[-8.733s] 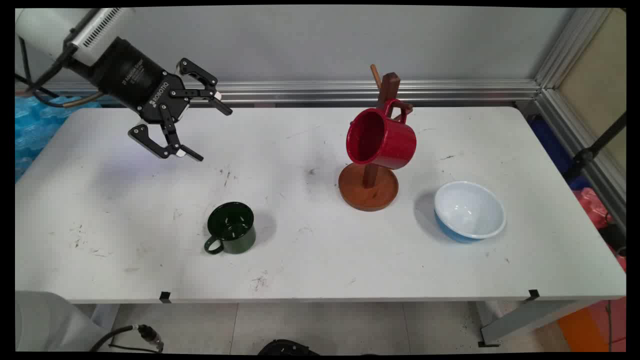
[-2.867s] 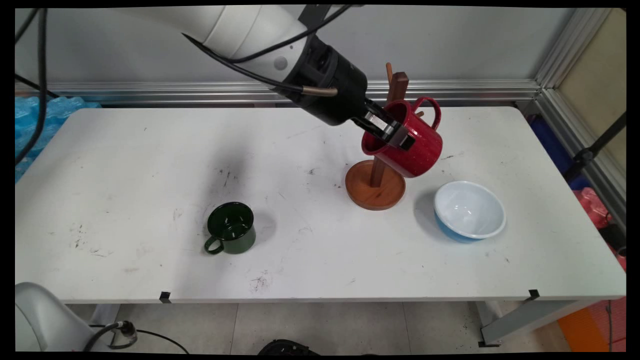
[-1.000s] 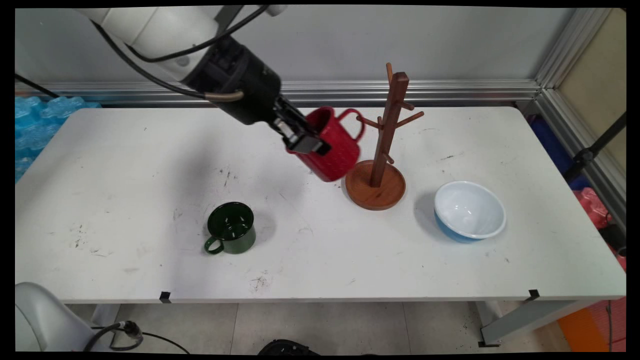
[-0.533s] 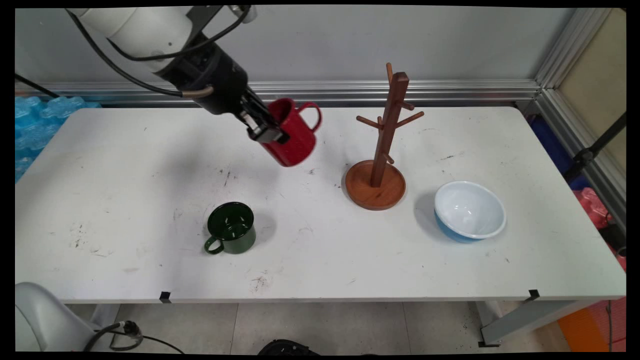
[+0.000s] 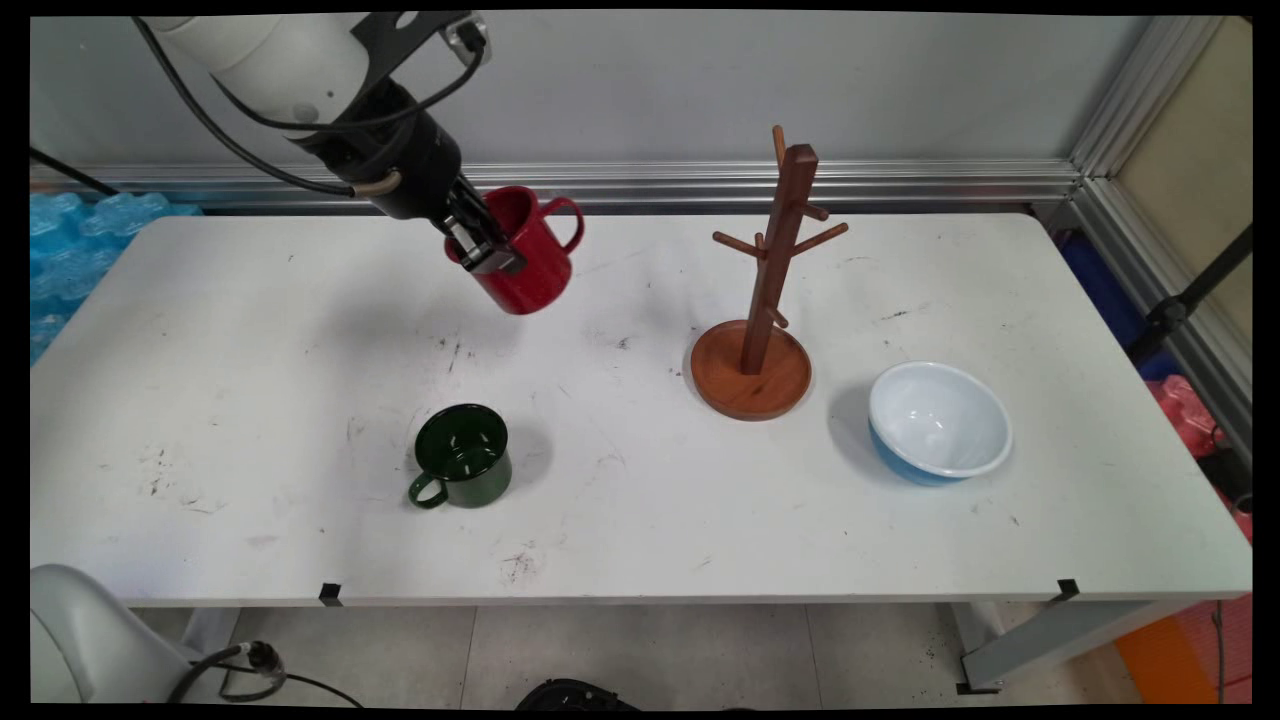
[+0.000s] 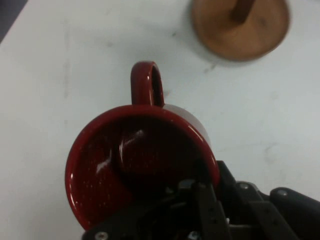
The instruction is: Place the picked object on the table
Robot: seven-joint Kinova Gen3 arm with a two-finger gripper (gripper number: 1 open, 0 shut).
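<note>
My gripper (image 5: 483,243) is shut on the rim of a red mug (image 5: 525,262), which hangs tilted in the air above the table's back left-centre, its handle pointing right. In the hand view the red mug (image 6: 135,165) fills the lower middle, mouth toward the camera, handle up, with my gripper (image 6: 192,200) clamped on its near rim. The wooden mug tree (image 5: 770,280) stands bare to the right, well apart from the mug. Its round base (image 6: 240,25) shows at the top of the hand view.
A dark green mug (image 5: 463,456) stands upright near the table's front left-centre. A blue bowl with a white inside (image 5: 938,422) sits right of the mug tree. The white table (image 5: 250,400) ends at a wall rail behind.
The gripper took the red mug off the mug tree and has carried it leftward, away from the tree, toward the table's back left. The tree's pegs are bare.
</note>
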